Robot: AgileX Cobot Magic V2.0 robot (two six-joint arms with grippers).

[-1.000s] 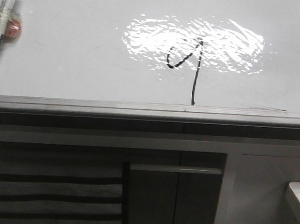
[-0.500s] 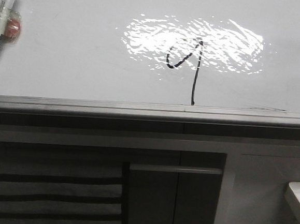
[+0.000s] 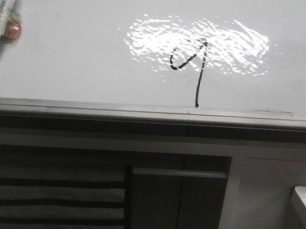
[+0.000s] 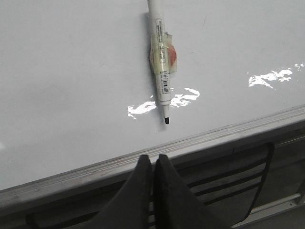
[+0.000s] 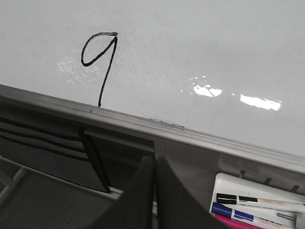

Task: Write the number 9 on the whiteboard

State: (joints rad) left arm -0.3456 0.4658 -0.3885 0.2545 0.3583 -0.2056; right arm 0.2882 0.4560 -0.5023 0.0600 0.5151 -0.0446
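Only the wrist views show any of the robot. Left gripper (image 4: 153,162): two matte black fingers, broad at the base, tapering to narrow tips, smooth faces, a thin seam between them. Right gripper (image 5: 153,164): same black, wedge-shaped pair with rounded outer edges; no screws, cables or markings can be made out.

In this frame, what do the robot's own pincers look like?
Only the fingers show, in the wrist views. The left pincer and the right pincer each have two dark, matte, smooth fingers, broad at the base and tapering to thin tips. No cables, markings or arm links are visible.
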